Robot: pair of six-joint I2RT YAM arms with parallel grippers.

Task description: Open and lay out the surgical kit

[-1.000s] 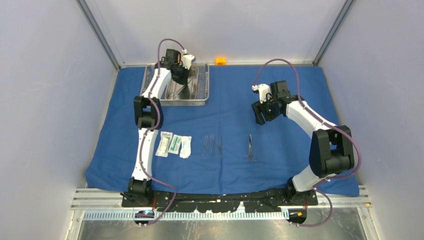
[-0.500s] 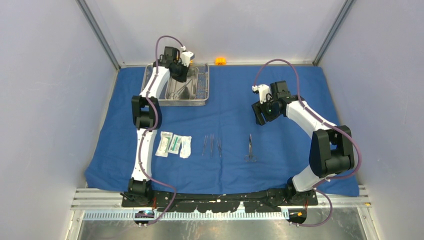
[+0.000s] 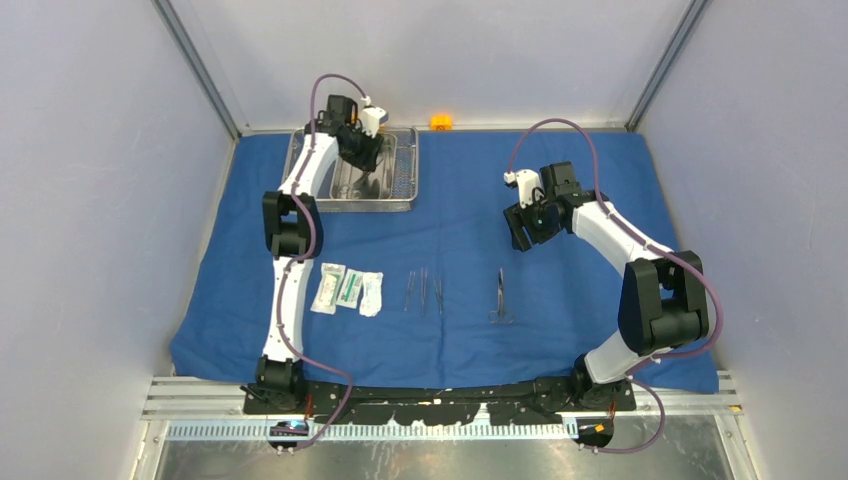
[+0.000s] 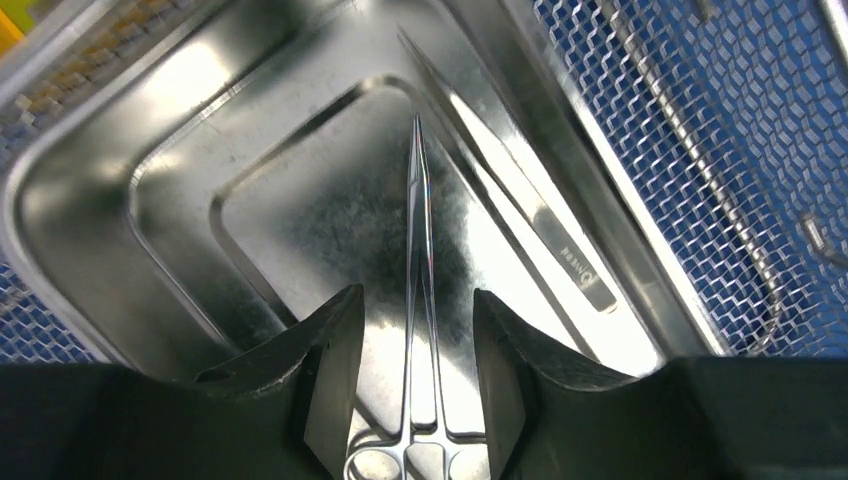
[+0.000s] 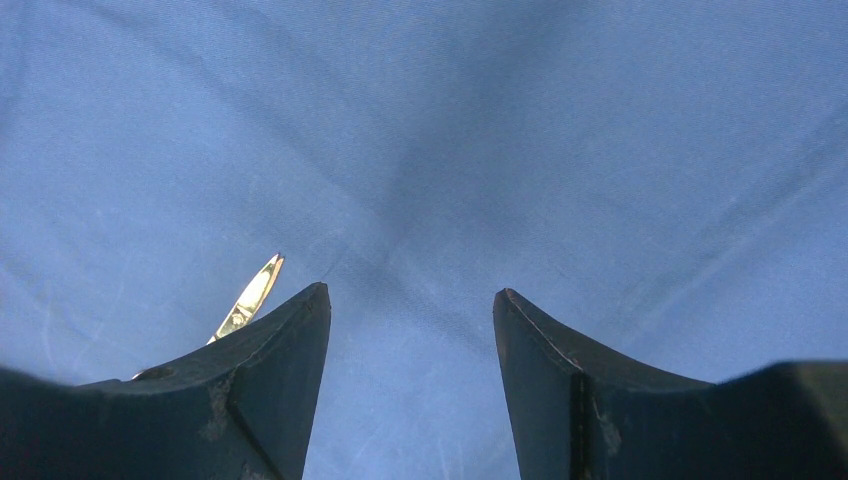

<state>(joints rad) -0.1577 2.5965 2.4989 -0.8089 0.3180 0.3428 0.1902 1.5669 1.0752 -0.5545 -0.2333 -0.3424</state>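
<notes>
The blue cloth wrap [image 3: 560,180] lies spread over the table. At its far left stands the steel mesh basket [image 3: 405,165] with the solid steel tray [image 4: 180,200] inside it. My left gripper [image 4: 417,300] hangs open over the tray, and a ring-handled forceps [image 4: 420,220] lies flat on the tray floor between its fingers, touching neither. A flat tweezers [image 4: 520,220] leans on the tray wall. Three packets [image 3: 347,288], several thin instruments [image 3: 424,290] and scissors [image 3: 500,296] lie in a row near the front. My right gripper [image 5: 410,295] is open and empty above bare cloth.
An orange block [image 3: 440,122] sits past the cloth's far edge, right of the basket. The basket's mesh wall [image 4: 700,120] rises close on the right of my left gripper. A scissors tip [image 5: 250,298] shows just left of my right gripper's left finger. Walls enclose the table.
My left wrist has shifted slightly toward the basket's far side, and its jaws have gone from shut to apart. The right arm has not moved.
</notes>
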